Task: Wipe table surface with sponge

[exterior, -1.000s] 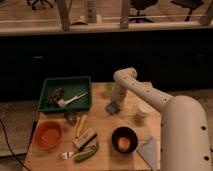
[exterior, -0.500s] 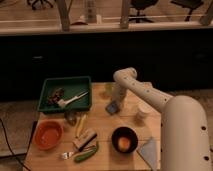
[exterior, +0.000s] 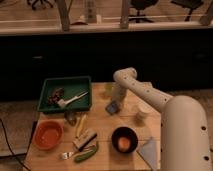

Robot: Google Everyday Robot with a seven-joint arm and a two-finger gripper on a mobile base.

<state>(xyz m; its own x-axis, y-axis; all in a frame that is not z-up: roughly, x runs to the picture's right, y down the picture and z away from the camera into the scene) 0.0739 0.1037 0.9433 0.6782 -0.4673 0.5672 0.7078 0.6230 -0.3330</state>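
Note:
The table surface (exterior: 102, 127) is a light tan wooden top of lengthwise planks. The sponge (exterior: 112, 107), a small blue-grey block, lies on it right of the green tray. My gripper (exterior: 115, 101) comes down at the end of the white arm (exterior: 150, 97) and sits right over the sponge, at or on its top. The arm reaches in from the lower right and bends near the table's far edge.
A green tray (exterior: 65, 94) with utensils stands at the far left. An orange bowl (exterior: 48, 134), a tan block with a dark side (exterior: 85, 139), a green vegetable (exterior: 84, 154), a black bowl (exterior: 124, 139), a white cup (exterior: 142, 112) and a flat grey-blue sheet (exterior: 150, 150) lie on the table.

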